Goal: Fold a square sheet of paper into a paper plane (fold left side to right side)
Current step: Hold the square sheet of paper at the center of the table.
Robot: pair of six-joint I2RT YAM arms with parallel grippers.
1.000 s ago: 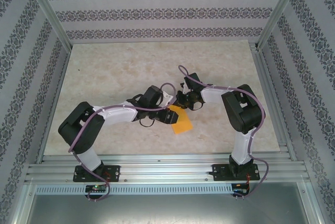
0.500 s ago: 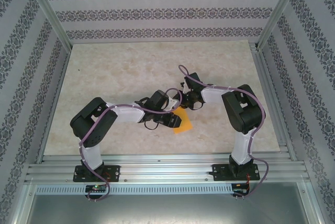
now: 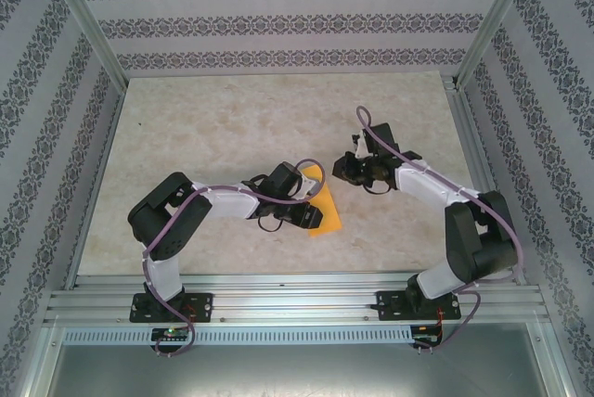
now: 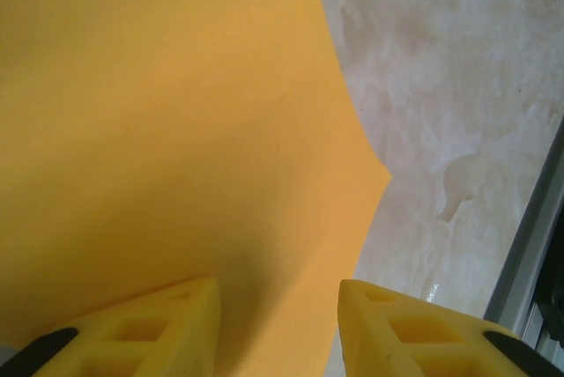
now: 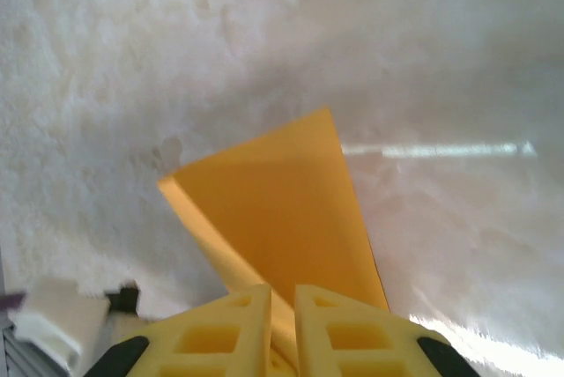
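Swung out rightward, the right gripper (image 5: pixel 282 293) hovers clear of the square sheet of paper (image 3: pixel 327 216), with the left gripper (image 4: pixel 278 293) spread wide over it; seemingly mid-fold, next comes aligning edges and creasing.

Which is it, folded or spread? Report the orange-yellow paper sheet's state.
Folded: the orange-yellow paper sheet shows a second layer along one edge.

The top external camera overlooks the table (image 3: pixel 213 119) from above. Both wrist cameras closely face the square sheet of paper (image 4: pixel 176 130).
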